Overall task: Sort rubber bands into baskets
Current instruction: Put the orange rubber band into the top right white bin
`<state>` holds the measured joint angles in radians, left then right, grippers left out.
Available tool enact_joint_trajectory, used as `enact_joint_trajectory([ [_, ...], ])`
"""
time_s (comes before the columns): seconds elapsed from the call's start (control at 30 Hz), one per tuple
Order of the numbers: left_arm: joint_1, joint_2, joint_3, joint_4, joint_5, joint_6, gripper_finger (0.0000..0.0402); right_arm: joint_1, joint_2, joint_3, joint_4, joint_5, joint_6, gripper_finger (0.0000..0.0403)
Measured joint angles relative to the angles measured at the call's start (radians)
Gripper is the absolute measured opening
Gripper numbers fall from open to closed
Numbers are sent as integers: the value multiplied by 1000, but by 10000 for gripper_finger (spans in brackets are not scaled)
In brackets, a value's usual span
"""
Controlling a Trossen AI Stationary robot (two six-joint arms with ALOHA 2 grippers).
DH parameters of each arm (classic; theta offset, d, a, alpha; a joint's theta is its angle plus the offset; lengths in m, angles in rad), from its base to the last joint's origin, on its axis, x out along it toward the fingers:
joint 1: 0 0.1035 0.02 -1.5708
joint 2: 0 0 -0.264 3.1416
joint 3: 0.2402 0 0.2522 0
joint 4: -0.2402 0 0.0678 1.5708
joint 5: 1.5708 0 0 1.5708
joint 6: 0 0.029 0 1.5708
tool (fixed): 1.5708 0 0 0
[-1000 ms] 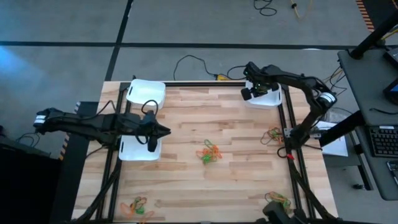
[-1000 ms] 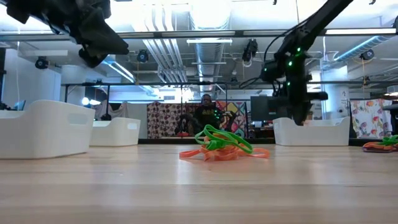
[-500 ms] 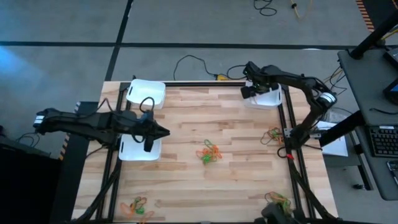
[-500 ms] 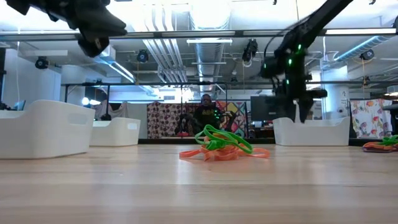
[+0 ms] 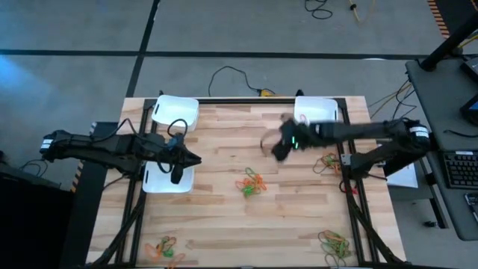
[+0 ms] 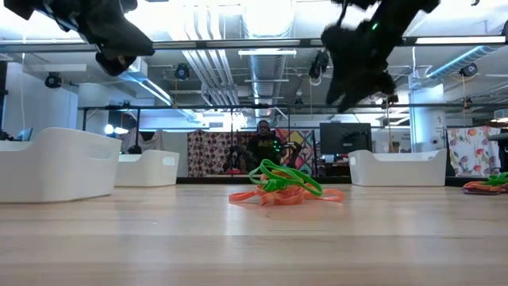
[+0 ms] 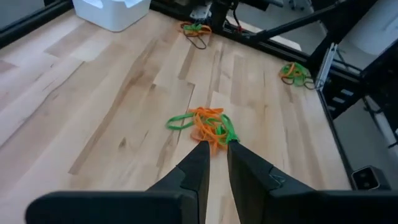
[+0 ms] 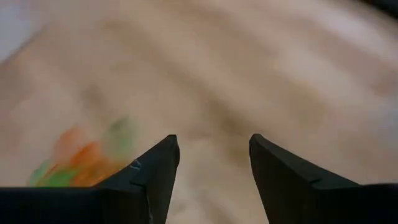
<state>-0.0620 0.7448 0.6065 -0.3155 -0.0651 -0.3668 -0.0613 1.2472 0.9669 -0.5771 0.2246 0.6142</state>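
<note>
A tangle of orange and green rubber bands (image 5: 252, 183) lies on the wooden table's middle; it also shows in the low view (image 6: 282, 187) and in the left wrist view (image 7: 205, 124). Three white baskets stand on the table: far left (image 5: 175, 112), left (image 5: 168, 181) and far right (image 5: 317, 112). My left gripper (image 5: 187, 159) hangs shut above the left basket's right edge, pointing toward the tangle, its fingers (image 7: 214, 165) bare. My right gripper (image 5: 275, 147) is blurred, in the air between the far right basket and the tangle. It is open (image 8: 214, 149) with nothing between its fingers.
Smaller heaps of rubber bands lie at the right edge (image 5: 328, 161), the near left corner (image 5: 164, 248) and the near right corner (image 5: 334, 240). Black frame rails run along the table's left and right sides. Bare wood surrounds the middle tangle.
My right gripper has swung quickly from above the far right basket toward the table's middle, leftward and nearer, and has turned as it went. My left gripper has stayed about where it was. No rubber bands or baskets have moved.
</note>
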Motion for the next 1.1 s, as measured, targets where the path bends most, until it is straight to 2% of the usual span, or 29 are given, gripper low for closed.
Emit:
enact_joint_trajectory([
  [0.17, -1, -1, -9, 1, -1, 13, 42, 266, 91, -68, 239, 11, -139, 189],
  [0.3, -1, 0, -11, 1, -1, 15, 42, 369, 204, -65, 267, 57, -71, 188],
  [0.5, -2, -3, -11, 1, 9, 1, 42, 386, 380, -3, 271, 64, -30, 172],
  [0.7, -5, -34, -12, 28, 91, -48, 42, 369, 492, 43, 223, 68, 58, 131],
  [0.9, -5, -85, -12, 47, 86, -50, 42, 368, 520, 43, 223, 71, 68, 70],
  [1.03, -5, -104, -12, 46, 74, -37, 42, 356, 498, 43, 185, 64, 69, 24],
  [1.1, -5, -109, -12, 46, 74, -33, 42, 349, 478, 43, 157, 63, 69, 13],
])
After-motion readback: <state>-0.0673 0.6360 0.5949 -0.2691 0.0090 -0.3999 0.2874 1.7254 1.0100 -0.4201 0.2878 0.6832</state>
